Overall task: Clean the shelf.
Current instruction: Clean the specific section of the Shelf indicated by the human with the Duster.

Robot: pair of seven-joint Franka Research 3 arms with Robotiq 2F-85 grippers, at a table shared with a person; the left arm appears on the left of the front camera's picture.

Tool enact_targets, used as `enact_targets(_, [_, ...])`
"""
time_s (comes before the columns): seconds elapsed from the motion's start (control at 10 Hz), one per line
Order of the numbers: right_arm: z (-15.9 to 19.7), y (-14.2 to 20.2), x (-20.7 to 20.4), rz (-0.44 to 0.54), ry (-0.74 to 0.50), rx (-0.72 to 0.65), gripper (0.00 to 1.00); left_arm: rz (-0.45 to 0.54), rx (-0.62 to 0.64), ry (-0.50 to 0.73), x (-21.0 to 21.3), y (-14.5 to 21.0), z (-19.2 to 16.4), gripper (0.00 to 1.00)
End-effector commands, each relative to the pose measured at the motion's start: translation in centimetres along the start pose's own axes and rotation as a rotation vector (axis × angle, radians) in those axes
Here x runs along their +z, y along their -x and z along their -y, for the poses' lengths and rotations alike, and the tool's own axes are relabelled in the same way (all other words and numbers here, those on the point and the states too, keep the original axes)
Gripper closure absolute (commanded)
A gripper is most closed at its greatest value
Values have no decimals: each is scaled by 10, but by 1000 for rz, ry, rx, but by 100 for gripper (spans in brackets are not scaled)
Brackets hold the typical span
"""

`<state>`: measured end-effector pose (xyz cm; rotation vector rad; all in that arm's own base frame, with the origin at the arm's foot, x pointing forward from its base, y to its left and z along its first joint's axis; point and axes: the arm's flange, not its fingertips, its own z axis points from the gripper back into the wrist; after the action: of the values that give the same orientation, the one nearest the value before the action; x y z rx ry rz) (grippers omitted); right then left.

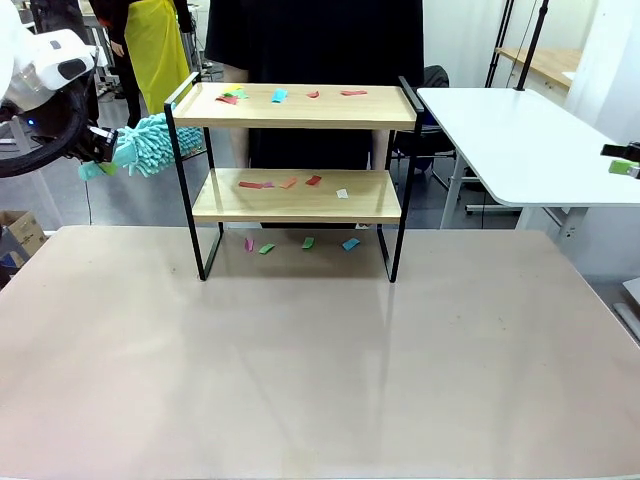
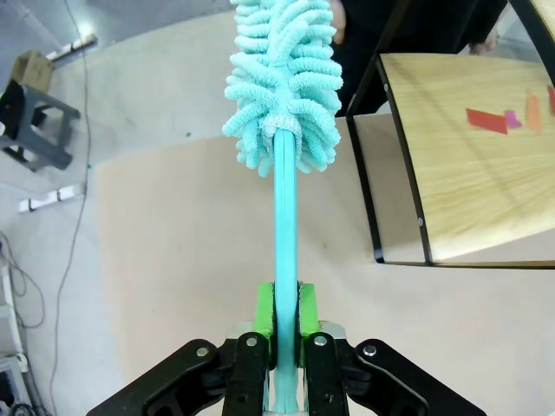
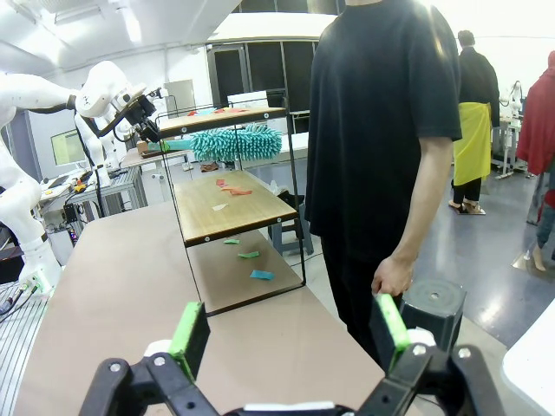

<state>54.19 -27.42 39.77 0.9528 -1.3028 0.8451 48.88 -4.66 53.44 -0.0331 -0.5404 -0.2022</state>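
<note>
— What's at the far left?
— The left pincer (image 1: 97, 143), raised off the worktop (image 1: 300, 350) at about the height of the shelf's boards. From its own wrist, the left pincer (image 2: 286, 305) is clamped tight on the handle of a teal duster (image 2: 282, 78), with a green pad pressed against each side of the stick.
— And the fluffy head?
— The duster (image 1: 150, 145) points its head toward the shelf (image 1: 300, 119), just beside the left end frame and between the two boards in height. Whether it touches the black post I cannot tell.
— Where does the shelf sit?
— Upright at the far middle of the worktop, well apart from the near edge. A person (image 1: 320, 40) in black stands just behind it.
— Is it clean?
— No. Coloured paper scraps (image 1: 279, 95) lie on the top board, more on the lower board, and several on the worktop beneath. In the left wrist view the shelf (image 2: 451, 173) shows red, pink and orange pieces on its lower board.
— Further right?
— A white table (image 1: 520, 140) stands beyond the worktop's far right corner.
— And the other arm?
— The right pincer (image 3: 290, 334) has its jaws spread wide with nothing between them. It looks along the worktop at the shelf (image 3: 243, 217) end-on, and the person (image 3: 381, 130) stands beside the shelf with one hand hanging down.
</note>
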Motion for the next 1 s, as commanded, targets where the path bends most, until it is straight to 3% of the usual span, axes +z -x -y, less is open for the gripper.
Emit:
enact_targets(0.0, [0,-3,-2,1,-3,6,0,3,-39,2,19,-5,-22,87])
enact_targets(0.3, [0,-3,-2,1,-3,6,0,-50,-233,40,87,-12,-90,87])
enact_targets(0.4, [0,-3,-2,1,-3,6,0,-104,-352,68,105,-17,-103,87])
enact_targets(0.7, [0,-3,-2,1,-3,6,0,-272,-779,108,161,6,-112,87])
enact_targets(0.9, [0,-3,-2,1,-3,6,0,-405,-989,150,174,20,-111,87])
